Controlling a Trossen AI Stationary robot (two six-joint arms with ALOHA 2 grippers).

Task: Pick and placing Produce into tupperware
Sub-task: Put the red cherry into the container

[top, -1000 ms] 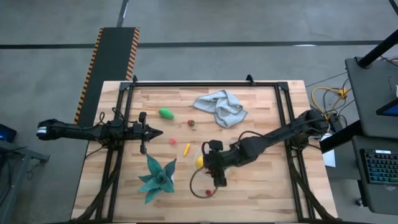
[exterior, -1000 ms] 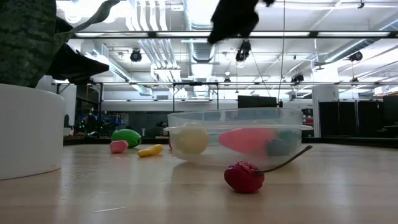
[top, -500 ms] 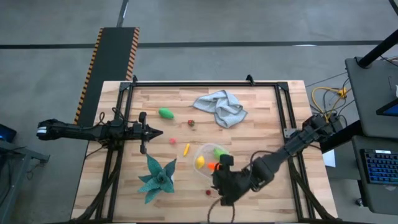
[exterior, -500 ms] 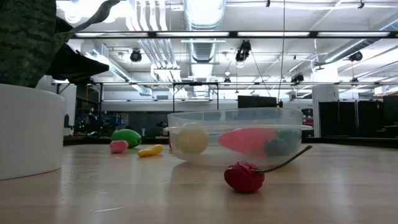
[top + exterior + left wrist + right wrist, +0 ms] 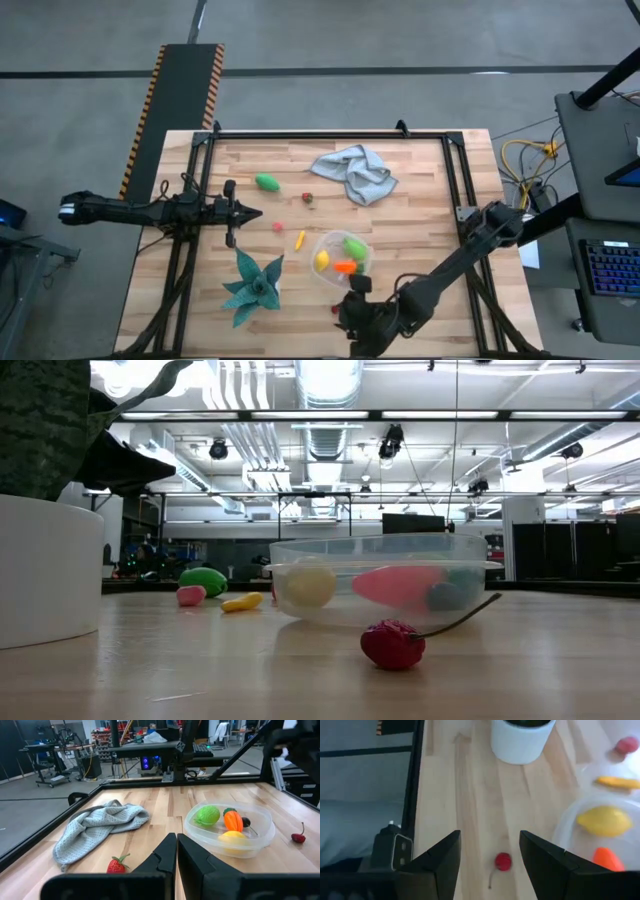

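High view first, so we go left to right. The left gripper (image 5: 250, 212) sits at about 9 o'clock on the table (image 5: 420, 215), pinched closed with nothing in it; our left wrist view shows its two dark fingers pressed together. Just below it is the teal spiky plant (image 5: 252, 285), matte leaves in a smooth white pot (image 5: 521, 740).

Loose produce next: a glossy green piece (image 5: 267, 182) toward 11 o'clock, a small strawberry (image 5: 308, 199), a pink bit (image 5: 279, 227) and a thin yellow one (image 5: 299, 239) near the middle. The crumpled grey-blue cloth (image 5: 354, 171) lies soft and wrinkled at 12 o'clock.

The tupperware (image 5: 341, 257) is a clear, round, shallow plastic tub just below centre, holding a rounded yellow lemon (image 5: 322, 261), a bumpy green piece (image 5: 354, 246) and an orange carrot-like piece (image 5: 345, 267). A shiny red cherry (image 5: 336, 310) with a thin curved stem lies outside it at 6 o'clock, a little apart from the rim.

The right gripper (image 5: 358, 325) is now at the table's near edge around 6 o'clock, having pulled back from over the tub where it was a second ago. Its fingers are partly open and empty, with the cherry showing in the gap between them in the right wrist view.
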